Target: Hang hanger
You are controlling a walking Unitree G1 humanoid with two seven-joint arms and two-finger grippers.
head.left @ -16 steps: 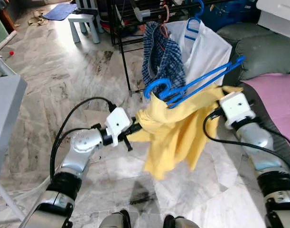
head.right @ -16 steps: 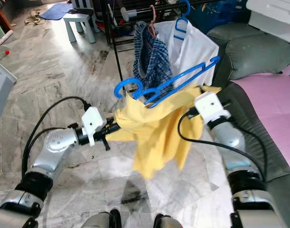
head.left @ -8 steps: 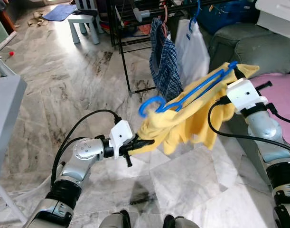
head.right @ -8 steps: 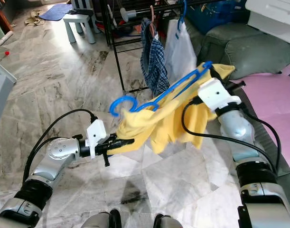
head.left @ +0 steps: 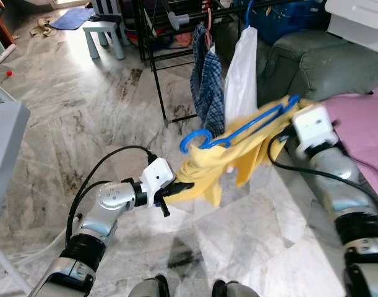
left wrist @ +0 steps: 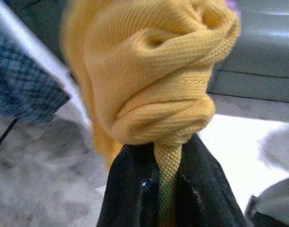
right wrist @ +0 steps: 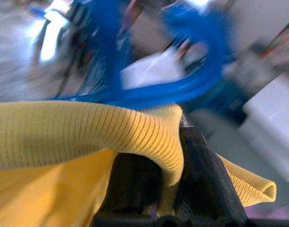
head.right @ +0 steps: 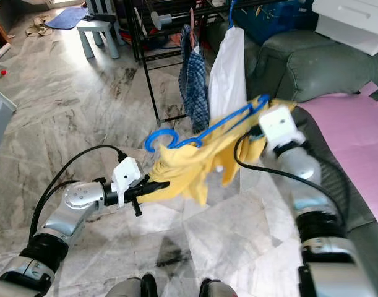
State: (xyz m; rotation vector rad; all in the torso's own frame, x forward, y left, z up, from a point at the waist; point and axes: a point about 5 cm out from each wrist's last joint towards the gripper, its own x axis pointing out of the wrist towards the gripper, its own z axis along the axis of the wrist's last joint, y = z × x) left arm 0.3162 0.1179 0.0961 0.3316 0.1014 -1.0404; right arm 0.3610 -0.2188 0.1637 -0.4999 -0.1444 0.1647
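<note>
Both clamped on yellow shirt (head.left: 207,176): my left gripper (head.left: 184,186) low, right gripper (head.left: 286,129) high. Blue hanger (head.left: 238,129) slants between; rack (head.left: 153,55) lies ahead.

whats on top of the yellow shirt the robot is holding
A blue plastic hanger lies across the yellow knit shirt, hook end low and free. The cloth lies under its lower bar. Left gripper and right gripper each pinch the fabric.

Two garments (head.left: 207,86) hang; one blue plaid (head.left: 204,176), one white.
</note>
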